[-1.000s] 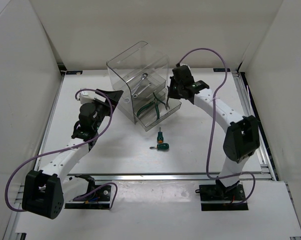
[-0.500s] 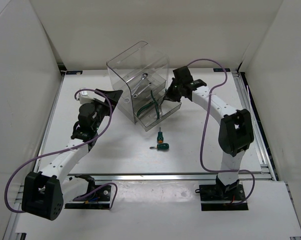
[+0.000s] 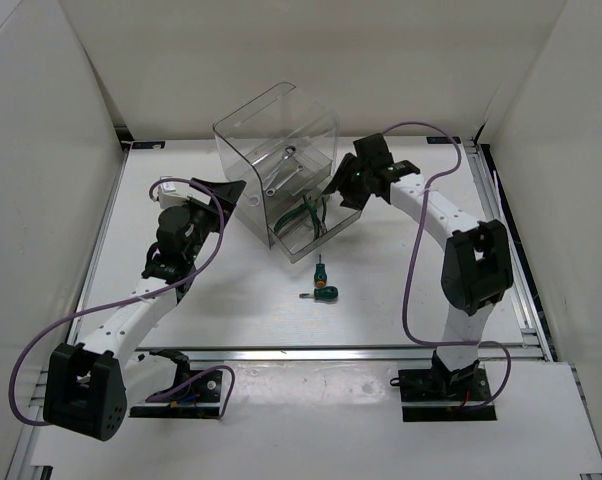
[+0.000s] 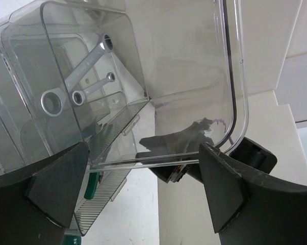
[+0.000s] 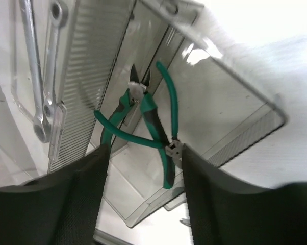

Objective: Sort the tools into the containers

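Note:
The clear organiser (image 3: 277,130) stands mid-table with its drawers (image 3: 299,250) pulled out toward the front. Two silver wrenches (image 4: 74,76) (image 5: 28,66) lie in an upper drawer. Green-handled pliers (image 5: 156,120) (image 3: 307,212) lie crossed on the floor of a lower open drawer (image 5: 235,97). My right gripper (image 5: 143,153) (image 3: 339,190) hovers just over them, open, one finger beside a plier head. Two stubby green screwdrivers (image 3: 321,270) (image 3: 322,294) lie on the table in front of the organiser. My left gripper (image 4: 143,158) (image 3: 221,190) is open wide at the organiser's left corner, its clear edge between the fingers.
White walls enclose the table on three sides. Aluminium rails (image 3: 501,230) run along the table's sides and front. Purple cables (image 3: 421,110) loop over both arms. The screwdrivers lie between the drawers and the arm bases.
My right gripper carried the pliers down into the lower drawer, then opened and let them go. The left arm has not moved.

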Action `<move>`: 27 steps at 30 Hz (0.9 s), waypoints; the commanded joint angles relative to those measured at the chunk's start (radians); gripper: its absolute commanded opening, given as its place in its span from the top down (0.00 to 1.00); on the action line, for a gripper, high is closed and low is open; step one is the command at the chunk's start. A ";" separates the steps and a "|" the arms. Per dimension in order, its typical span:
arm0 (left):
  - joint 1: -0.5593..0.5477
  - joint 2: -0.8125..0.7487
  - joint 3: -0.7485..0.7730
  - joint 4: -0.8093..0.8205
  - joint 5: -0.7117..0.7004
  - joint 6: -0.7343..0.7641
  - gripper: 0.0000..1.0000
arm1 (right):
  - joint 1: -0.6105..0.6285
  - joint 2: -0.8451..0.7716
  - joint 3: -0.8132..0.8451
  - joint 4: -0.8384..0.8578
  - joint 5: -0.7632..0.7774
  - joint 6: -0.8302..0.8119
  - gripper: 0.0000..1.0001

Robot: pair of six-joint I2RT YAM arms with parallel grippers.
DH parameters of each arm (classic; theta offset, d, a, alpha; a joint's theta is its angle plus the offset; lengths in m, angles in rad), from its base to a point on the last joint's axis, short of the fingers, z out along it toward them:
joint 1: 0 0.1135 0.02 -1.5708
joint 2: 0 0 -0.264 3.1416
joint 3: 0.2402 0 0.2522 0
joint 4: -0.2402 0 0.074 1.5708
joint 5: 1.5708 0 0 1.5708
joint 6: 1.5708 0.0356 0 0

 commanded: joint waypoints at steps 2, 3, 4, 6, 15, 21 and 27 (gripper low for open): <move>0.002 -0.018 0.001 -0.012 -0.008 -0.003 0.01 | -0.036 -0.087 -0.008 0.054 -0.015 -0.042 0.48; 0.004 -0.017 0.001 -0.009 -0.008 -0.003 0.01 | -0.034 -0.083 -0.011 0.063 -0.026 -0.060 0.54; 0.004 -0.017 0.003 -0.007 -0.002 -0.004 0.01 | -0.033 -0.083 -0.023 0.088 -0.056 -0.074 0.58; 0.004 -0.017 0.001 -0.007 -0.005 -0.003 0.01 | -0.027 -0.081 -0.040 0.111 -0.093 -0.070 0.64; 0.004 -0.024 -0.003 -0.022 -0.005 -0.004 0.01 | 0.035 0.086 0.044 0.148 -0.204 -0.077 0.84; 0.004 -0.030 0.000 -0.024 -0.005 -0.003 0.01 | 0.035 0.199 0.112 0.100 -0.256 -0.091 0.84; 0.004 -0.030 0.004 -0.019 -0.002 -0.001 0.01 | 0.029 0.126 0.001 0.177 -0.238 -0.070 0.82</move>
